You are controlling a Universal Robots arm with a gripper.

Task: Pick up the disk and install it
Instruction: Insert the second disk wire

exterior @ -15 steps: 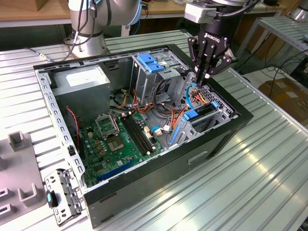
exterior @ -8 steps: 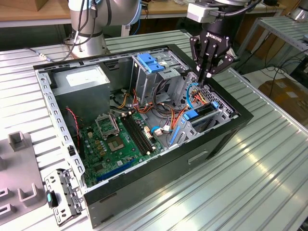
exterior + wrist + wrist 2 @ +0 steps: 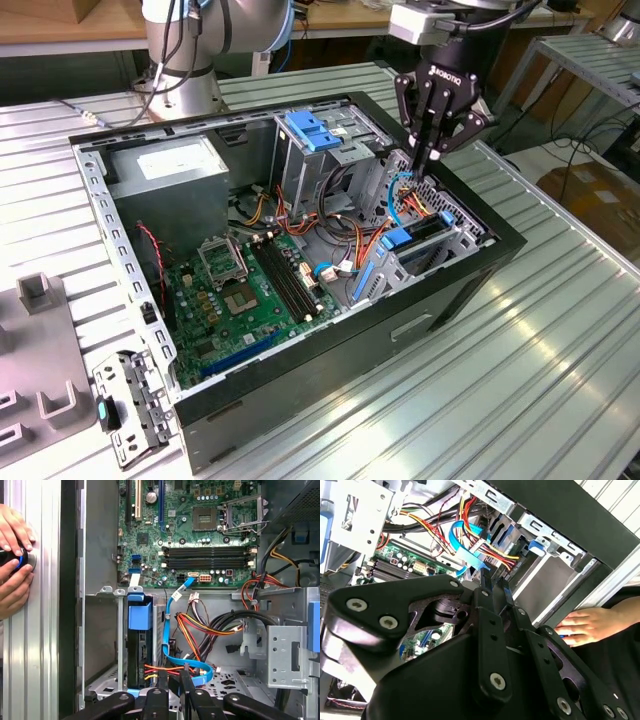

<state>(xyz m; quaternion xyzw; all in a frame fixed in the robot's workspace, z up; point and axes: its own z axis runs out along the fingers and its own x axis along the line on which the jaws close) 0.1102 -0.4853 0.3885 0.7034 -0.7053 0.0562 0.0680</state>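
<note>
**Snag risk: claw tips in the cable bundle over the drive bay**

- Claw (image 3: pixel 432 152) hangs over the front corner of the open PC case (image 3: pixel 300 405). Its fingers are pressed almost together with a thin slit left between them. Nothing is seen pinched.
- Disk (image 3: pixel 137 650) is judged to be already in the bay slot, on edge, just below and beside the fingertips, with its blue rail tab (image 3: pixel 139 615) at the slot mouth. Seating depth can't be confirmed; the far end is hidden.
- Blue flat cable (image 3: pixel 172 645) loops right under the tips, and the red/yellow/orange pwr wires (image 3: pixel 200 630) run alongside it. Contact vs. small gap can't be told.

Risks (judgement):
1. Cable could be caught on a finger. Any lift or sideways move could then tug the connector, which could be unplugged or bent, and the disk dragged back out.
2. If the disk is only part-seated, a push with closed tips off-centre could cock it in the rails and jam it. The tab could be cracked.
3. Bay cage (image 3: pixel 470 232) edges sit close beside the claw, so a small lateral error means a metal-on-metal hit.
4. A person's hand (image 3: pixel 585 625) rests on the desk (image 3: pixel 520 400) beyond the case wall, on the cage side of the claw. It's a pinch hazard if the arm swings outward.
5. Mainboard (image 3: pixel 250 290) lies well apart from the claw, so exposure is low.
</note>
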